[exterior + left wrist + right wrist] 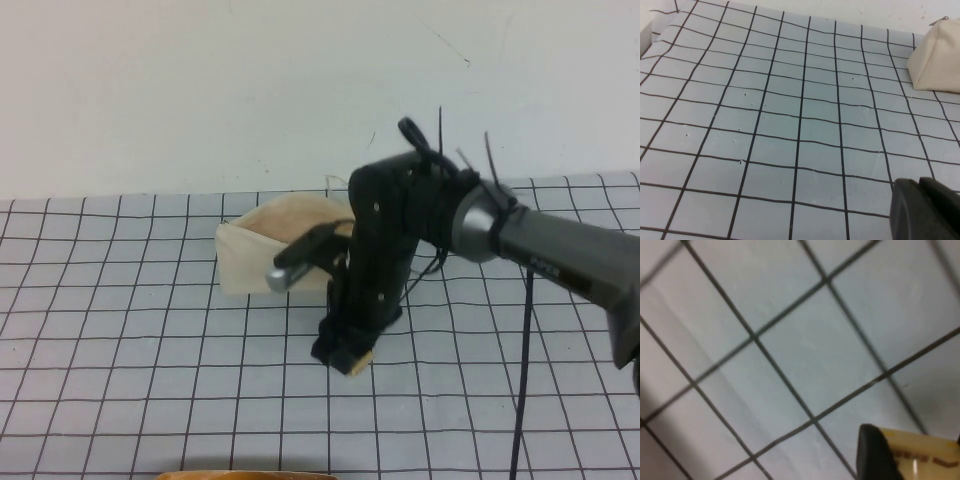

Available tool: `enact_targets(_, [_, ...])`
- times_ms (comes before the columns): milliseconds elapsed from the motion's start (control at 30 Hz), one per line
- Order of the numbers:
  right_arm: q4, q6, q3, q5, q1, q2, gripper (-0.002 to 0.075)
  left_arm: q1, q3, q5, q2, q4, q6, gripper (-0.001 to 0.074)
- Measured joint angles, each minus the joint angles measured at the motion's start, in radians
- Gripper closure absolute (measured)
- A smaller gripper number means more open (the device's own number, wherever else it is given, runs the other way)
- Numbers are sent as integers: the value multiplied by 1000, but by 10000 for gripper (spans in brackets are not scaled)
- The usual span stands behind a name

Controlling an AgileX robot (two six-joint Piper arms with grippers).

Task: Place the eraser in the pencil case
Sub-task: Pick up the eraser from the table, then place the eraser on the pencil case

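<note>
The left gripper [925,210] is showing only as a dark edge; whether it is apart or together cannot be told. The cream soft fabric pencil case [270,250] is lying on the grid-lined table [120,330]. Just beside it, the right gripper [345,355] is pinching the small tan rectangular eraser [360,362] at the table surface.

right arm [560,245]: dark grey tube link with small pale lettering, silver collar at the wrist, black housing with pale screw dots, loose black cables and zip-tie tails, grey-tipped cylinder on the side; right hand [343,354] black; left hand [925,210] matte black, rounded edge
</note>
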Motion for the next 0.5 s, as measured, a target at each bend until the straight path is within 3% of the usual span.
enact_targets(267, [-44, 2, -179, -30, 0, -105, 421, 0, 0, 0, 0, 0, 0, 737])
enact_targets(500, [-104, 1, -223, -292, 0, -97, 421, 0, 0, 0, 0, 0, 0, 737])
